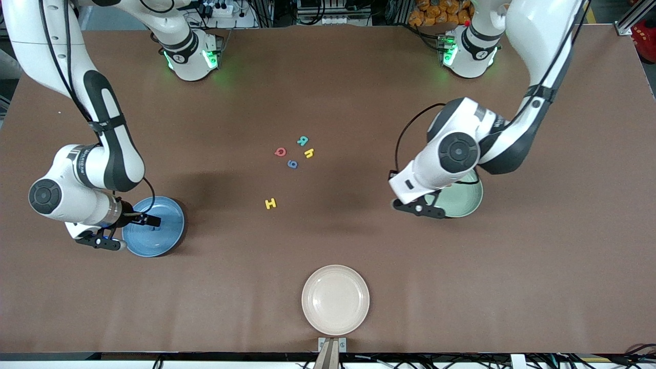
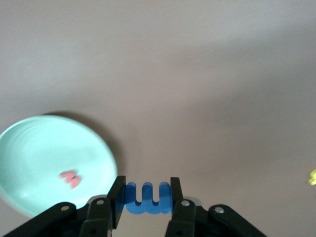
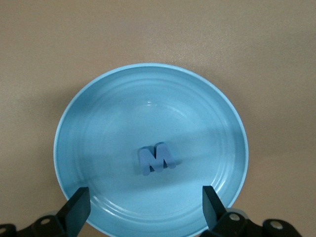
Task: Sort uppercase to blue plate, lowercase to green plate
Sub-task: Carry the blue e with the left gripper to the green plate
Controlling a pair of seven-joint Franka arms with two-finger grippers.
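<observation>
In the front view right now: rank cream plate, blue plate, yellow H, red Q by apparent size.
1. cream plate and blue plate: look alike; the blue one is partly hidden by the right gripper, so no ranking.
2. yellow H and red Q: both tiny, too close to rank.

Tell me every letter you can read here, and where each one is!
"M": blue letter lying in the blue plate.
"m": blue letter held in the left end effector.
"w": red letter in the green plate.
"H": yellow letter on the table.
"Q", "R", "h", "g": clustered on the table.
</observation>
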